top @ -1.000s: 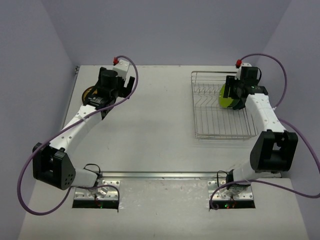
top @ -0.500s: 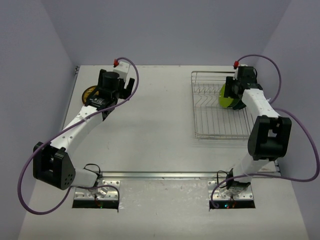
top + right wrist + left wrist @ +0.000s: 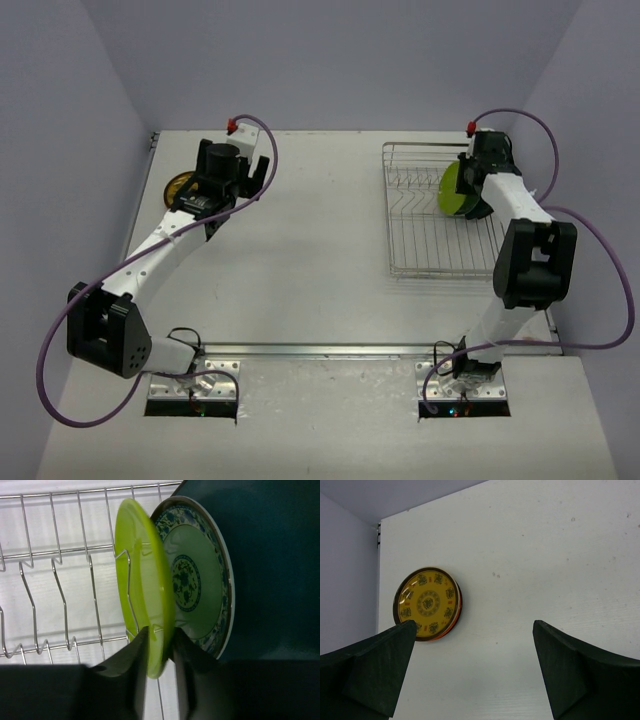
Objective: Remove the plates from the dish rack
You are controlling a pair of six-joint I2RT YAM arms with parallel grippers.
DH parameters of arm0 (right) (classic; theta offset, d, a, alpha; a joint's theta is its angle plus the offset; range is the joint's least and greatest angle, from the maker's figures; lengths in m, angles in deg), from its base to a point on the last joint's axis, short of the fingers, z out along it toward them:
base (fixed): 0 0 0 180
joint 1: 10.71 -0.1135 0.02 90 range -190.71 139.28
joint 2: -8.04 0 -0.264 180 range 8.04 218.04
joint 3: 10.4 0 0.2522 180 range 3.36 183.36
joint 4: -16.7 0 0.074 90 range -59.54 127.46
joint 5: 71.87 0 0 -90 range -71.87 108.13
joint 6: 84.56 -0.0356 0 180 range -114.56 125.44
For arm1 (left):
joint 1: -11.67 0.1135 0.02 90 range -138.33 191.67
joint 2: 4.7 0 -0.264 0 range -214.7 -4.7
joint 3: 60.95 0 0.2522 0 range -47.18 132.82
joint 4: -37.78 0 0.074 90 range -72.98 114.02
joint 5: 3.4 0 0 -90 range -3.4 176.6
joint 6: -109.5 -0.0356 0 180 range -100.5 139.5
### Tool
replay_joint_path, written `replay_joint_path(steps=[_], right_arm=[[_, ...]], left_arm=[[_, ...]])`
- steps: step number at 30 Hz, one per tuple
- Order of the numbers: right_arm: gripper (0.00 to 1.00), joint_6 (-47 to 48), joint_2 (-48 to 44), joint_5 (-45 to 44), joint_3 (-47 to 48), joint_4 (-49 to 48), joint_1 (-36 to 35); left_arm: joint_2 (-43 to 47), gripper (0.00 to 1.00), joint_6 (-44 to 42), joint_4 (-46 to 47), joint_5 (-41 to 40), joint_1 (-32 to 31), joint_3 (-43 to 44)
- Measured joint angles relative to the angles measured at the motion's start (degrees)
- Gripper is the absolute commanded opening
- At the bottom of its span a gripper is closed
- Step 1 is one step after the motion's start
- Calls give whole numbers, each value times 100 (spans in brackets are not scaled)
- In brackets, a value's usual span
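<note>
Right wrist view, right tool [image 3: 160,636] closed further onto lime plate [image 3: 145,580] in dish rack [image 3: 55,550], left tool [image 3: 474,630] still gaping.

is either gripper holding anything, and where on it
The right gripper pinches the lime-green plate by its rim, a finger on each face, in the dish rack. The left gripper is open, empty.
</note>
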Motion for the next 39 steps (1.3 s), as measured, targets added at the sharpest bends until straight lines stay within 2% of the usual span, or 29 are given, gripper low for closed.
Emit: replay_joint_path(steps=[4,12,20,24,30,34,37,39], right_arm=[[0,56,5,-21,94,-25,-1],[0,266,-171,-231,391,321,57],[0,629,-1172,-299,821,438,-98],[0,666,-1790,421,922,471,-187],[0,282,-2582,2580,622,684,-324],[0,93,-2856,3350,6,720,-1209],[0,-34,-2860,3724,-356,793,-2050],[0,-130,-2830,3913,-413,893,-2328]], left_arm=[[0,100,12,1,-43,0,0],[0,100,103,-11,-49,0,4],[-1,100,393,-238,413,0,341],[124,100,590,-335,1519,0,525],[461,100,1233,-421,3778,-29,792],[415,96,1681,-367,4765,-33,959],[245,88,1947,-340,5316,-53,977],[103,83,2036,-350,5508,-125,966]])
